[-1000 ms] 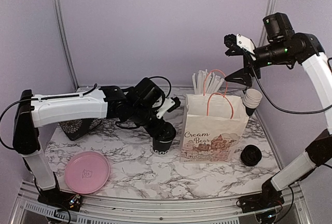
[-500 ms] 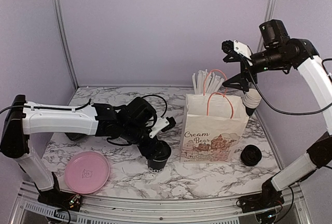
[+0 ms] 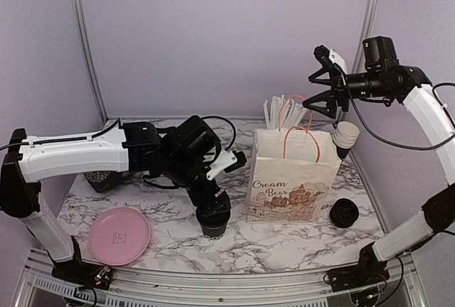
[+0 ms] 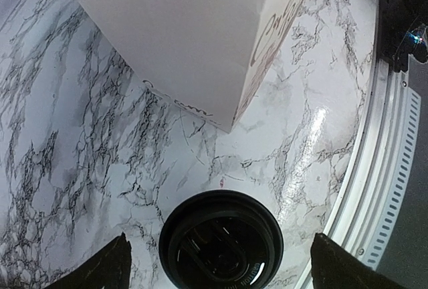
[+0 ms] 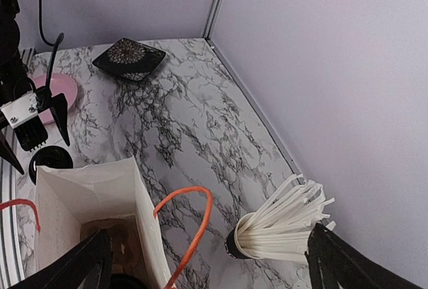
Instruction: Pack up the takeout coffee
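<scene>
Nearest, by the front rail of the marble table (image 3: 178, 250), a pink plate (image 3: 119, 234) lies at the left, well apart from the other items. To its right stands the takeout coffee (image 3: 214, 226): a small black paper cup, upright on the marble, capped with a round black plastic lid (image 4: 221, 239) that from above shows a raised rim and a recessed centre. It sits just beside the near left corner of the paper bag (image 3: 291, 179), outside it and not touching it. The left gripper (image 4: 221, 265) hangs directly over the cup with its jaws spread. Its two fingers (image 4: 100, 267) flank the lid with bare marble visible on either side, so the cup is released, not gripped. The bag is white, printed "Cream Bear", and stands upright with its mouth open and its orange handles (image 5: 190, 212) raised. A round black object (image 3: 344, 212) lies on the table to the bag's right; what it is cannot be told. Farther back, a black patterned dish (image 5: 128, 58) rests at the left behind the left arm, a black cup of white straws (image 5: 281, 225) stands behind the bag, and a nested stack of cups (image 3: 346, 136) sits by the bag's far right edge. The right gripper (image 3: 316, 78) is high above the bag, jaws wide, holding nothing.
</scene>
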